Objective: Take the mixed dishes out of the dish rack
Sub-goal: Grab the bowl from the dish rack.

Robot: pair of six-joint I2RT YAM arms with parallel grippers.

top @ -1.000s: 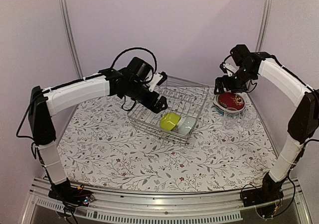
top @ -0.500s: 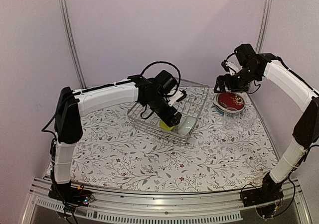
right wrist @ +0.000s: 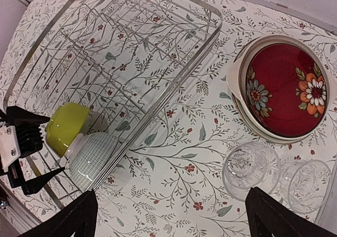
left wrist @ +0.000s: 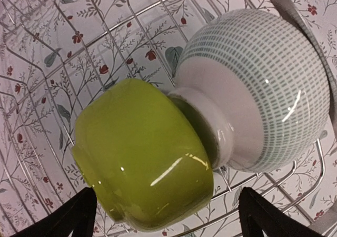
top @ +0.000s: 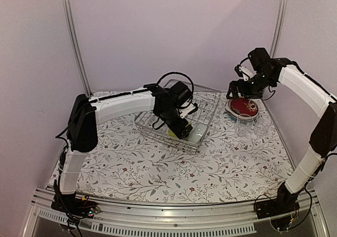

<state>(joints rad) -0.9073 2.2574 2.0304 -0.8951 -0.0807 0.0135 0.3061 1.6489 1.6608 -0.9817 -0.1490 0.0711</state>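
Note:
The dish rack is a silver wire basket at the table's middle back. It holds a yellow-green bowl lying on its side and a pale bowl with a green dash pattern touching it. My left gripper is open and low inside the rack, its fingers on either side of the yellow-green bowl without closing on it. My right gripper is open and empty, hovering above the table near a stack of plates topped by a dark red plate. Two clear glasses stand beside the stack.
The rack's upright prongs stand bare at its far end. The plate stack and the glasses sit right of the rack near the right wall. The left arm stretches over the rack's left rim.
My left arm has swung right and down into the rack, bringing its open gripper over the yellow-green bowl. The right arm has barely moved.

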